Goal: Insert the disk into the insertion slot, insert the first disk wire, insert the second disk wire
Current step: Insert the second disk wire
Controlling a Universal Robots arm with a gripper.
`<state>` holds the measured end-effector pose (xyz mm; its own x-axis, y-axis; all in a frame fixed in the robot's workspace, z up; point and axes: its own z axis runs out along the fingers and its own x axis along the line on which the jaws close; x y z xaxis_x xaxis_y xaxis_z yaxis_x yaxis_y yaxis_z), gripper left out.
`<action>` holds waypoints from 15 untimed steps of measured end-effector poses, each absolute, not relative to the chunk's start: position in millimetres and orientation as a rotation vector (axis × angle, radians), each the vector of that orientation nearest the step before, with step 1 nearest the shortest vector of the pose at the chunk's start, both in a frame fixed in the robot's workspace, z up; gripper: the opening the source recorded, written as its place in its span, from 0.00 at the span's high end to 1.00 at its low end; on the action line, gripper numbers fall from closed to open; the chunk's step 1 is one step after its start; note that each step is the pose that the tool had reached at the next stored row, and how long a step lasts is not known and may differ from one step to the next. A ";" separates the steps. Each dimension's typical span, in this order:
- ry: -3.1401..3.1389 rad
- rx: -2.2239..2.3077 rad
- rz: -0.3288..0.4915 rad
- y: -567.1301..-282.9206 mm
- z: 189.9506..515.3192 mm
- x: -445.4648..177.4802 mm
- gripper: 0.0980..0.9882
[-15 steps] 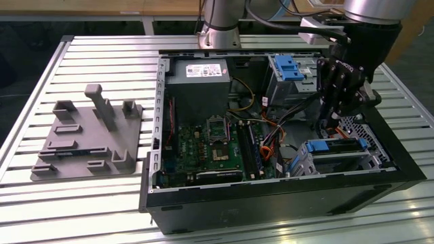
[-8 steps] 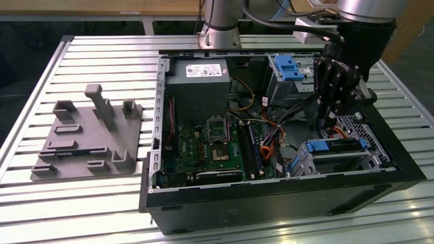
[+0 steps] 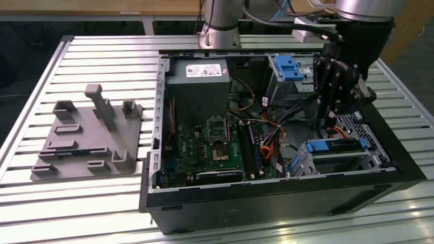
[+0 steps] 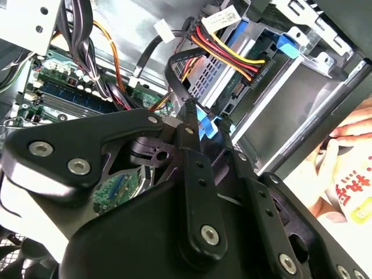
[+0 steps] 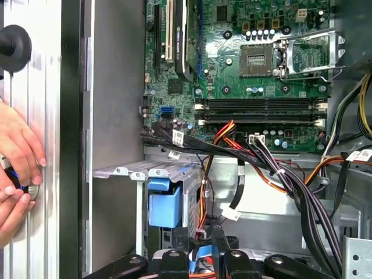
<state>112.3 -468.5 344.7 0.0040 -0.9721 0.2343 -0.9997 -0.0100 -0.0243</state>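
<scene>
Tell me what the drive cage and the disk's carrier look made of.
The drive cage looks like bare sheet metal: silvery, dull sheen, folded edges, perforated wall. The disk's carrier looks like moulded plastic: bright blue, smooth, uniform colour. Neither is certain from looks alone.

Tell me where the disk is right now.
In the exterior view, the disk sits in the insertion slot at the near corner of the computer case on that view's right, just below the gripper.
</scene>
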 end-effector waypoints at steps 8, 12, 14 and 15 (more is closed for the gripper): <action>-2.095 2.109 0.289 -467.8 343.6 112.3 0.86; -2.094 2.108 0.292 -467.8 342.7 112.3 0.94; -2.093 2.107 0.294 -467.8 342.3 112.3 0.94; -2.093 2.107 0.294 -467.8 342.2 112.3 0.94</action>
